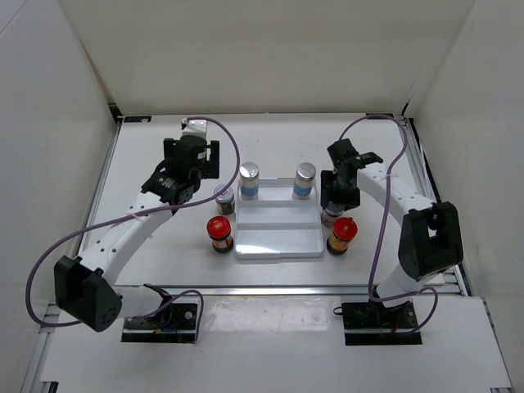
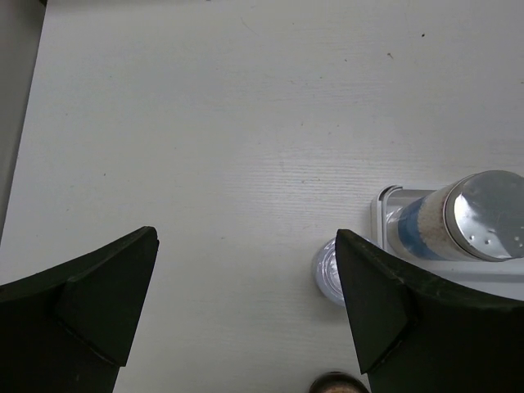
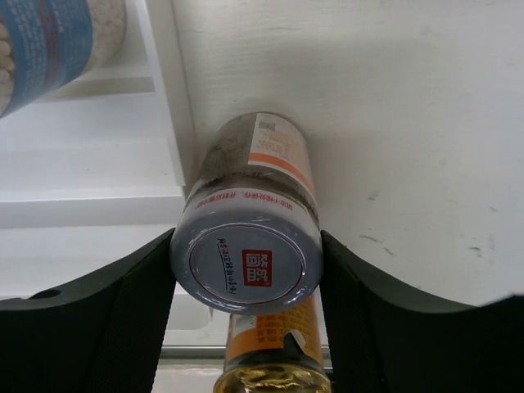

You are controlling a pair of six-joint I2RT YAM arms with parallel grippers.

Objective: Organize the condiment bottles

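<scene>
2 silver-capped bottles [image 1: 250,180] are standing upright on the rear step of the tray [image 1: 278,246]; left grey-lidded jar [image 1: 224,199], right grey-lidded jar [image 3: 246,262] and 2 red-lidded jars [image 1: 219,233] are flanking it.

Item one, my left arm [image 1: 123,237]: stretched forward with the wrist angled down, and my left gripper [image 2: 246,237] hanging over the surface, its fingers [image 2: 90,303] spread wide apart. Item two, my right arm [image 1: 409,213]: bent inward at the elbow, wrist pointing down, with my right gripper [image 1: 334,205] pressing both fingers [image 3: 90,327] against the sides of a grey-lidded jar [image 3: 246,262].
</scene>
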